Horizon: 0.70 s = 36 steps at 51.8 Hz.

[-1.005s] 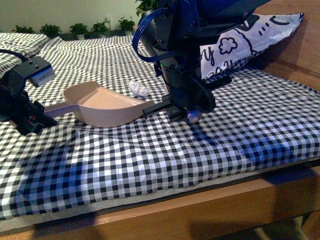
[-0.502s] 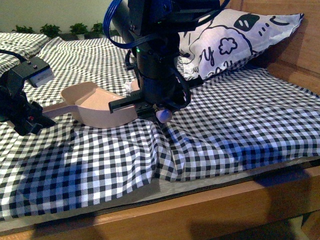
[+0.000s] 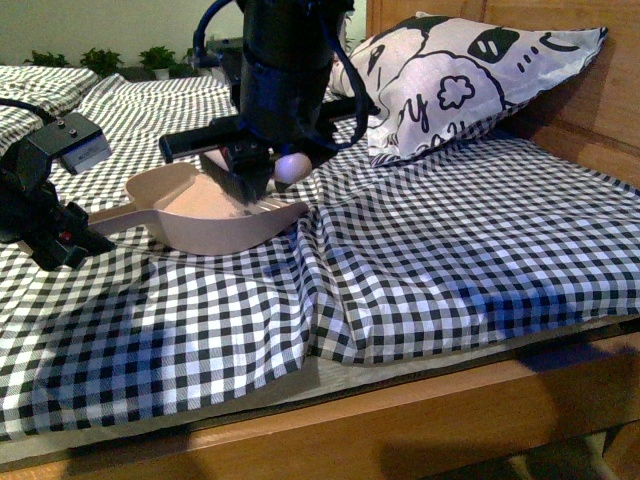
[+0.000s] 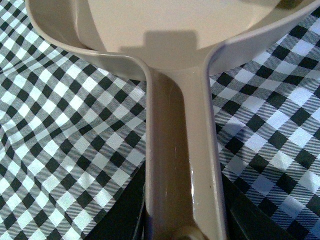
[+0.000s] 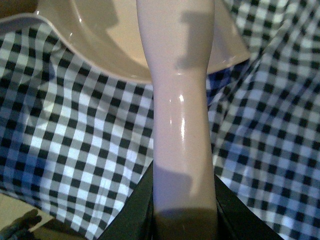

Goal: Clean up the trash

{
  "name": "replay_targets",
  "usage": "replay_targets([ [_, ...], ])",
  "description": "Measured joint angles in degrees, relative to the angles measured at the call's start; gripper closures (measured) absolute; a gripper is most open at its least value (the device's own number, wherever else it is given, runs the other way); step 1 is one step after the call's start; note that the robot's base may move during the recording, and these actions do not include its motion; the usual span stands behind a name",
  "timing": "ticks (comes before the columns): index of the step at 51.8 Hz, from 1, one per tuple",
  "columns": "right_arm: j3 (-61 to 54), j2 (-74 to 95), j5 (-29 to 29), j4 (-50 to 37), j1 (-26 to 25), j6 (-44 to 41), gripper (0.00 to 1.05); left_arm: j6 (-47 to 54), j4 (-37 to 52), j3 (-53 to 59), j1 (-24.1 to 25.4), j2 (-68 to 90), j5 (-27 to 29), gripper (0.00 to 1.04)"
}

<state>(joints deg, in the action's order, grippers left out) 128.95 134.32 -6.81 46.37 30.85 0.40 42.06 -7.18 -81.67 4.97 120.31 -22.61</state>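
The pinkish-beige scoop (image 3: 215, 222) lies on the checked bed sheet, mouth towards the right. My left gripper (image 3: 72, 235) is shut on the scoop handle (image 4: 182, 150). My right gripper (image 3: 268, 150) is shut on the brush handle (image 5: 180, 110) and hangs over the scoop's pan (image 5: 100, 45). The gripper's dark fingers (image 3: 235, 185) reach down over the pan, and the handle's rounded end (image 3: 293, 167) points right. The white paper wad shows in no view; the right arm and brush cover the spot behind the scoop.
A white pillow with black cartoon prints (image 3: 460, 80) leans on the wooden headboard (image 3: 600, 120) at the back right. The sheet is bunched into a fold (image 3: 312, 290) in front of the scoop's mouth. The bed's wooden edge (image 3: 400, 410) runs along the front.
My right arm has swept left and back with the brush, from right of the scoop to over its pan. The sheet got dragged into a fold. The wad went out of sight.
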Motion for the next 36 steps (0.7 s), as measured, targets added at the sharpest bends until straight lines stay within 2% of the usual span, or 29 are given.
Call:
replay_targets([
  [15, 9.86, 4.50, -13.05, -4.07, -2.36, -2.10, 0.85, -0.02, 0.00, 0.00, 0.00, 0.00, -0.04, 0.78],
  [25, 11.76, 10.47, -18.58, -4.48, -2.89, -3.58, 0.85, -0.04, 0.00, 0.00, 0.00, 0.00, -0.07, 0.78],
  [36, 15.47, 16.52, -21.68, -3.34, -3.17, -4.20, 0.85, -0.04, 0.00, 0.00, 0.00, 0.00, -0.09, 0.78],
])
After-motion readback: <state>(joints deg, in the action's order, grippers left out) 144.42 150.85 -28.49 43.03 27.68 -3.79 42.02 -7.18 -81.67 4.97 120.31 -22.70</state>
